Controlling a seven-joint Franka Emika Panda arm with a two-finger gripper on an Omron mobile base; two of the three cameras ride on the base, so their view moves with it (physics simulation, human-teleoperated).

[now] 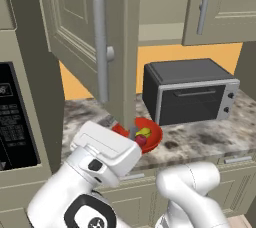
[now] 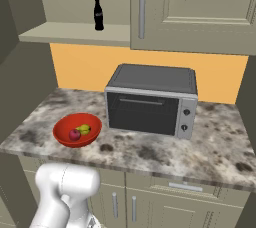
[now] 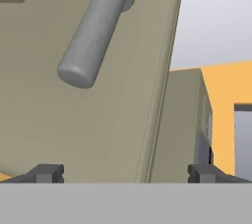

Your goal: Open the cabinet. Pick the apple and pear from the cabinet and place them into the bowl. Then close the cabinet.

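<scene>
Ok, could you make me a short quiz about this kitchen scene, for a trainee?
1. True or false: the apple and the pear lie in the bowl.
2. What stands on the shelf of the cabinet, whose left door is open? A) a cola bottle B) a white cup C) a frying pan
3. Fill the gap: the jaws of the claw are ___, close before the open door.

Key: 1 true; 2 A; 3 open.
</scene>
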